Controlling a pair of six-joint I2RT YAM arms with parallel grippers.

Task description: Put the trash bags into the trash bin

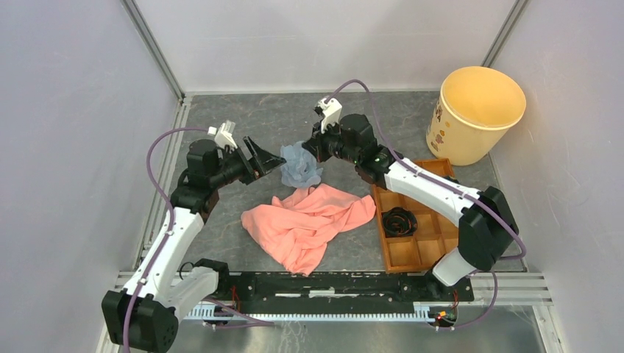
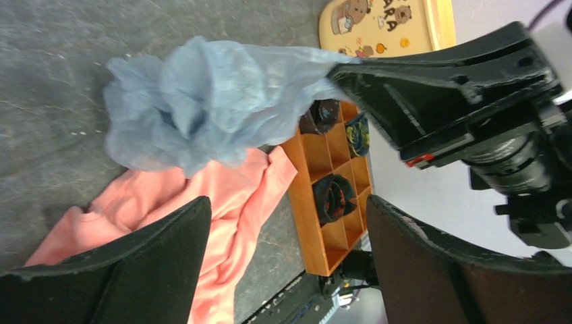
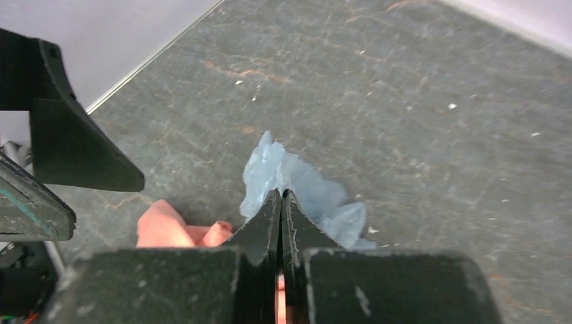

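Note:
A crumpled pale blue trash bag (image 1: 300, 168) hangs just above the grey table, pinched at its top edge by my right gripper (image 1: 309, 149), which is shut on it. The right wrist view shows the closed fingertips (image 3: 281, 200) with the bag (image 3: 307, 192) spreading out beyond them. My left gripper (image 1: 276, 159) is open and empty, just left of the bag and pointing at it. In the left wrist view the bag (image 2: 195, 101) hangs ahead of my open left gripper (image 2: 290, 256), held by the right gripper (image 2: 337, 71). The yellow-tan trash bin (image 1: 478, 114) stands upright at the far right.
A pink cloth (image 1: 309, 220) lies spread on the table below the bag. A brown compartmented wooden tray (image 1: 434, 239) sits at the right by the right arm, with a dark roll (image 1: 399, 220) in one compartment. Grey walls close in the sides and back.

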